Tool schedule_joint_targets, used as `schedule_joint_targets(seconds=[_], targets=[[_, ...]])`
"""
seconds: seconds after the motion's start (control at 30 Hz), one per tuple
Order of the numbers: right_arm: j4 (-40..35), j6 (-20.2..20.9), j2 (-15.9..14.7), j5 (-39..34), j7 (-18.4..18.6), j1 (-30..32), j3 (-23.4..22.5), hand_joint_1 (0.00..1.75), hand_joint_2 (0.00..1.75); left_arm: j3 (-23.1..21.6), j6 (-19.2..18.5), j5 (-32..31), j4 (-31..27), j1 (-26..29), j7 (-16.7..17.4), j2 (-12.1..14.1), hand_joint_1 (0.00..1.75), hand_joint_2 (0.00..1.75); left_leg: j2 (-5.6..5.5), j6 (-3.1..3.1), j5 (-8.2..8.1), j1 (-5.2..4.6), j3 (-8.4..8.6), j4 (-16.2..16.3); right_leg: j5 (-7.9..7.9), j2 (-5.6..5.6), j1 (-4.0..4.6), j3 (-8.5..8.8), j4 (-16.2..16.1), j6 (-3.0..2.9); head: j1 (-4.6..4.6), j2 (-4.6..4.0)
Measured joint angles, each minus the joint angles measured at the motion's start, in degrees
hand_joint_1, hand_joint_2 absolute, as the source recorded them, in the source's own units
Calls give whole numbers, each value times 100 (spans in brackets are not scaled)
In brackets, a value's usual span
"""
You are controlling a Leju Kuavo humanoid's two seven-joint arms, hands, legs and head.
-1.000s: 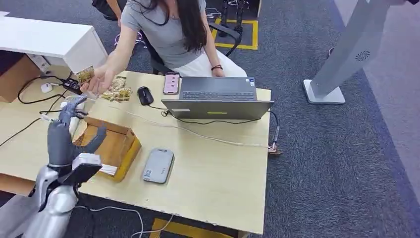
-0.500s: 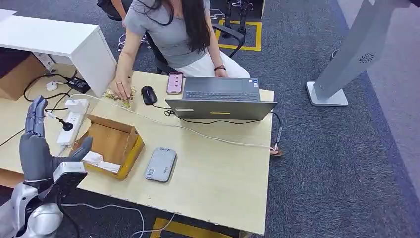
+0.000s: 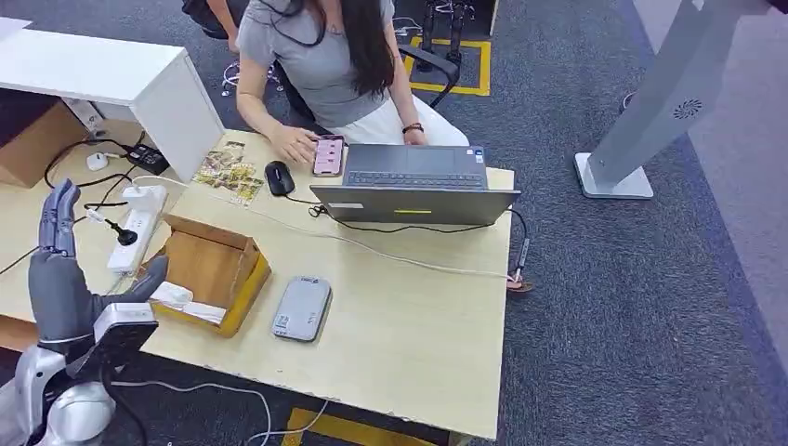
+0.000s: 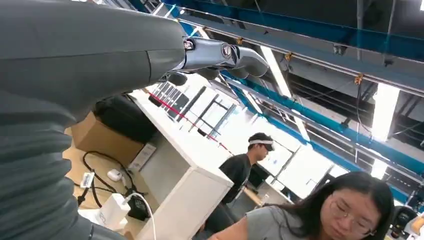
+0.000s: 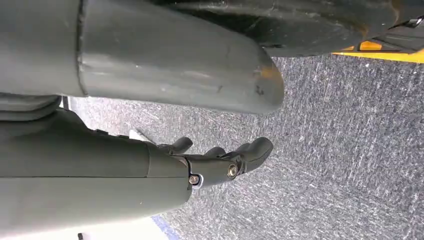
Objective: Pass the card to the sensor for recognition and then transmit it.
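The left hand [image 3: 58, 279] was raised beside the wooden box [image 3: 212, 270], fingers apart and empty; the cards [image 3: 229, 173] lay well apart by the person [image 3: 321, 65], so a long, careful reach seemed needed. The right hand [image 5: 220, 162] hung empty, its fingers open and extended.

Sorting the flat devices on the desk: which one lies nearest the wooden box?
The grey sensor, lying right beside the box. The pink phone and the laptop sit farther back, near the person.

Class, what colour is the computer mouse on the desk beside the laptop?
Black mouse, clearest in the head view.
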Motion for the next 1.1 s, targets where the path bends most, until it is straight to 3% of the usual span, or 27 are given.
schedule_joint_targets(seconds=[0.43,0.5,0.57,0.6,0.67,0.7,0.73,0.8,0.87,0.9,0.97,1.03,1.07,1.1], targets=[[0,0,0,2,0,-1,0,0,0,13,2,-4,-4,0,0,-2,0,175,0,0,0,0,0,0,0,0,0,0,0,0,0,0],[-2,0,0,-13,-11,-2,0,0,0,46,33,257,-4,25,218,-44,0,175,-3,0,0,0,-6,-1,0,-3,1,6,2,0,0,0],[-7,-13,0,-83,-66,17,-4,0,0,557,-329,1507,-11,284,706,-745,0,175,-5,7,-22,-17,-40,-12,-9,-6,-7,33,-5,9,2,0],[-13,-18,0,-85,-83,32,-7,0,0,1051,-800,2464,145,452,616,-1167,0,175,0,5,-28,-18,-21,-12,-17,1,-14,41,-10,13,-11,0],[-39,-20,2,-85,-101,53,-9,0,0,2147,-2252,5296,740,787,470,-1691,0,175,38,-1,-37,-10,36,-4,-23,42,-9,15,-14,8,26,0],[-46,-28,0,-85,-105,61,-11,0,0,2699,-2593,7038,923,923,424,-1922,0,175,68,-1,-36,2,16,3,-10,69,1,-11,-15,0,9,0],[-48,-44,0,-98,-105,79,-11,0,0,3110,-2638,8566,1004,917,411,-2130,0,175,59,0,-34,6,-3,8,-6,64,5,-24,-16,7,7,0],[-50,-61,0,-109,-103,85,-20,0,0,3701,-2619,10945,1088,856,494,-2346,0,175,14,3,-29,5,-9,8,-14,13,4,-17,-17,12,7,0],[-57,-61,0,-101,-81,44,-22,0,0,4158,-2583,12138,1134,827,629,-2521,0,175,9,3,-29,5,-8,6,-16,9,5,-4,-18,8,4,0],[-57,-59,0,-101,-63,29,-22,0,0,4333,-2573,12229,1163,797,673,-2588,0,175,5,3,-29,7,-7,6,-17,2,6,-5,-18,9,7,0],[-57,-50,0,-101,-50,22,-22,0,0,4593,-2573,11438,1218,754,706,-2697,0,175,0,3,-29,7,-5,6,-21,-4,7,-4,-18,7,7,0],[-59,-37,0,-101,-44,22,-22,0,0,4765,-2570,9912,1257,728,717,-2765,0,175,0,3,-29,7,-3,6,-20,-5,7,-2,-18,8,7,0],[-59,-37,0,-101,-42,22,-22,0,0,4857,-2570,8864,1283,710,721,-2802,0,175,-1,4,-28,7,-2,6,-18,-7,7,-1,-18,7,7,0],[-59,-37,0,-101,-42,20,-22,0,0,4911,-2570,8336,1301,700,721,-2828,0,175,-1,4,-25,7,-1,6,-16,-7,7,1,-18,8,7,0]])
